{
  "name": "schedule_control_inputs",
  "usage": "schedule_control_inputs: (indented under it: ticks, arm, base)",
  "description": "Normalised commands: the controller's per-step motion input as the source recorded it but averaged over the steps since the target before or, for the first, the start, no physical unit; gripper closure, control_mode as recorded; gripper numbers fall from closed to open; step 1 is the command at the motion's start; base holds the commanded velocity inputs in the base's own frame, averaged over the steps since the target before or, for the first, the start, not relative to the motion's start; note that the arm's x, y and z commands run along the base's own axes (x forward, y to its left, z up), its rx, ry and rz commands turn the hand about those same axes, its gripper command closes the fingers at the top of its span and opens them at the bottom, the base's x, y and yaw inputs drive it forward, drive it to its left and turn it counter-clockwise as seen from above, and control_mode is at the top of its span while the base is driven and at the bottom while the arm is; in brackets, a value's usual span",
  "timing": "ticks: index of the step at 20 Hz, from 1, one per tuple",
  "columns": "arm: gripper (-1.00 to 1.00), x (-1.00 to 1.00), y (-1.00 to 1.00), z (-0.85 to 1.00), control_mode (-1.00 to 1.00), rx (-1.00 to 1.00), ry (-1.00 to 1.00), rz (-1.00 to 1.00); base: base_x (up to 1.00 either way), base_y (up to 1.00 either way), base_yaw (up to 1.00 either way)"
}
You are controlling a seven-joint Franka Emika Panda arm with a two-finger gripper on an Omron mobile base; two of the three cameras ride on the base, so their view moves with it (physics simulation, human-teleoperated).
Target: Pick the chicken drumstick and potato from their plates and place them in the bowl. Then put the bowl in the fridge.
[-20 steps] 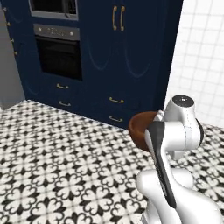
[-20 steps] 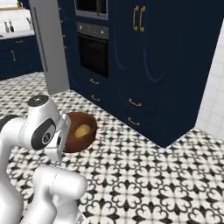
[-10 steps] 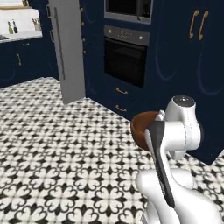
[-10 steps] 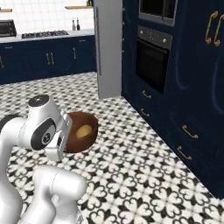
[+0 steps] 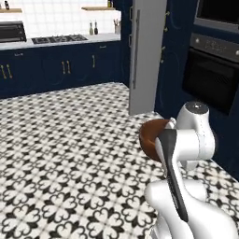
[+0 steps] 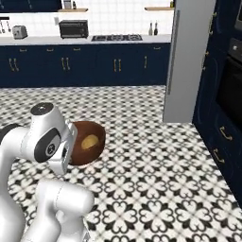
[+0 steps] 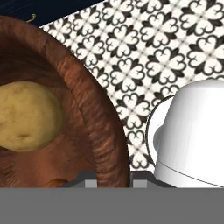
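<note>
The dark reddish-brown bowl (image 5: 150,138) hangs above the floor in front of the arm's wrist. My gripper (image 7: 114,183) is shut on the bowl's thick rim (image 7: 101,131), one tip inside and one outside. The yellowish potato (image 7: 26,116) lies in the bowl (image 6: 80,152) and also shows as a tan ball (image 6: 91,141) from the right base view. A small orange-brown bit of the drumstick (image 7: 57,181) peeks out at the bowl's bottom. The tall grey fridge (image 5: 147,56) stands ahead on the right (image 6: 186,61), doors shut. The plates are out of view.
Black-and-white patterned floor (image 5: 70,154) spreads ahead. Navy cabinets with gold handles (image 6: 90,64) and a counter with a hob line the far wall. A built-in oven (image 5: 212,77) sits in the navy wall at right, close to the arm.
The whole scene has slid right across both base views as the base turned; the fridge and far counter have come into sight. The bowl stays held the same way.
</note>
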Motion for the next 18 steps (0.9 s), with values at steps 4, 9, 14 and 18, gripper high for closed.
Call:
schedule_control_inputs:
  ticks: [4,9,14,18]
  arm:
    - [1.00,0.00,0.00,0.00,1.00,0.00,0.00,0.00]
    - [1.00,0.00,0.00,0.00,1.00,0.00,0.00,0.00]
    - [1.00,0.00,0.00,0.00,1.00,0.00,0.00,0.00]
    - [1.00,0.00,0.00,0.00,1.00,0.00,0.00,0.00]
  base:
    - [1.00,0.00,0.12]
    - [1.00,0.00,0.03]
    - [1.00,0.00,0.00]
    - [1.00,0.00,0.00]
